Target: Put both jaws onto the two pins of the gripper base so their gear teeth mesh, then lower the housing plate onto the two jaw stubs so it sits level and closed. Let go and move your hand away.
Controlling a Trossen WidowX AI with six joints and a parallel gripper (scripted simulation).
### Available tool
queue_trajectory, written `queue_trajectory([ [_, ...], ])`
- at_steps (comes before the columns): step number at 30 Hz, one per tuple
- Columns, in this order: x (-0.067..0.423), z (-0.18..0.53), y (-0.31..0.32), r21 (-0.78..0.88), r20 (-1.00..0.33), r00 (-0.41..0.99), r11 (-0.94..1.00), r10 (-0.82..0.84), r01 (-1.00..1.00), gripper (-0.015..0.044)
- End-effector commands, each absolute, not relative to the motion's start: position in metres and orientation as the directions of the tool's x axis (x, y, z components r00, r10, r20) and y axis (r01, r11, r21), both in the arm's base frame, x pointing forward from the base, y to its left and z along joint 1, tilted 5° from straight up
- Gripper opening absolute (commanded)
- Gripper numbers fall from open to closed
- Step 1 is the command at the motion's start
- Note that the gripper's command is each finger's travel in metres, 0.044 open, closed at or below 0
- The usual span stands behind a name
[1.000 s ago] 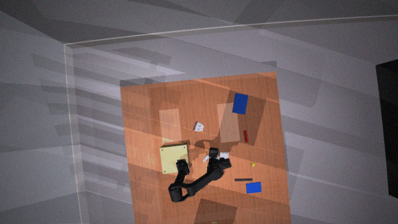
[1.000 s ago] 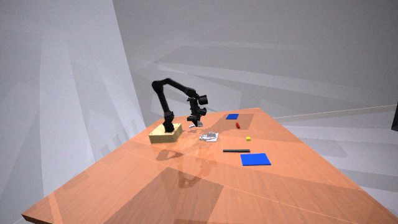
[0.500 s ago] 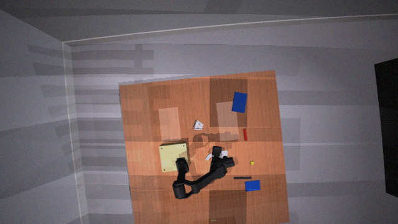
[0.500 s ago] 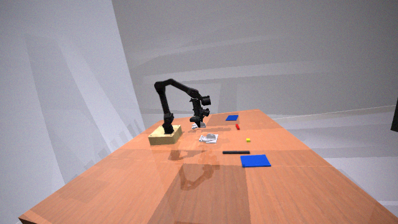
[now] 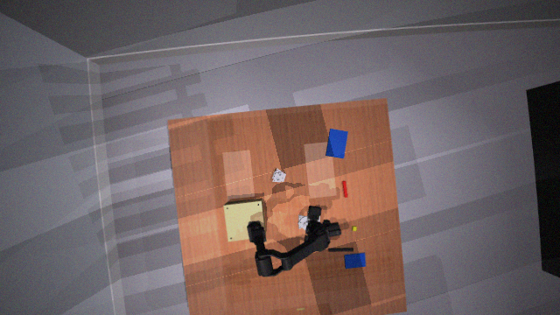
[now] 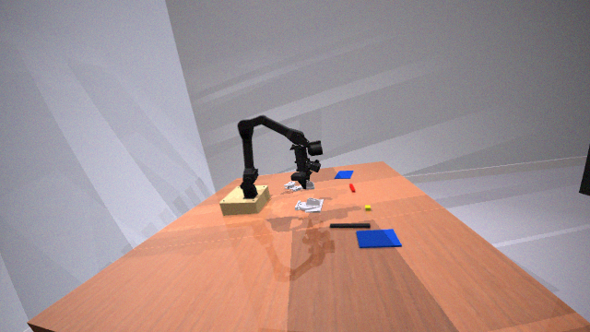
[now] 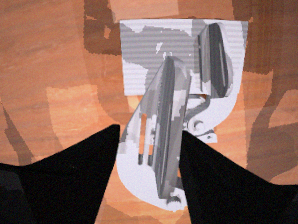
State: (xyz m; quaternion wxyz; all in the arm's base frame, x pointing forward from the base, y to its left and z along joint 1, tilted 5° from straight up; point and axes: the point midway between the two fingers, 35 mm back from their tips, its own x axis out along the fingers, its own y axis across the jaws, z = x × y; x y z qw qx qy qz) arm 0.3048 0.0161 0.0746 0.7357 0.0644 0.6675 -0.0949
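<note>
My gripper [image 6: 304, 186] [image 7: 149, 133] is shut on a pale jaw [image 7: 167, 145] [image 6: 311, 185], with its upright fin between the black fingertips. It hangs above the table. The white gripper base [image 5: 303, 222] [image 6: 318, 208] [image 7: 212, 137] lies below, partly hidden by the arm from above and by the held jaw in the wrist view. The other jaw [image 7: 220, 60] [image 6: 314, 202] is on the base with its fin upright; whether it is fully seated on its pin cannot be told. The white housing plate [image 5: 278, 176] [image 6: 291, 186] lies apart, behind the base.
The arm stands on a yellow box [image 5: 234, 219] [image 6: 230, 208]. To the right lie a red rod [image 5: 345, 189] [image 6: 352, 188], a yellow cube [image 5: 354, 228] [image 6: 368, 207], a black bar [image 5: 340, 249] [image 6: 349, 225], a near blue pad [image 5: 354, 260] [image 6: 379, 238] and a far blue pad [image 5: 337, 143] [image 6: 344, 174].
</note>
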Motion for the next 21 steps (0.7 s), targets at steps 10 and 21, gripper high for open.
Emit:
queue_trajectory([
  [10, 0.327, 0.075, 0.0093, -0.033, -0.994, 0.093, 0.974, -0.055, 0.225, 0.0134],
  [21, 0.327, 0.075, 0.0093, -0.033, -0.994, 0.093, 0.974, -0.055, 0.225, 0.0134],
])
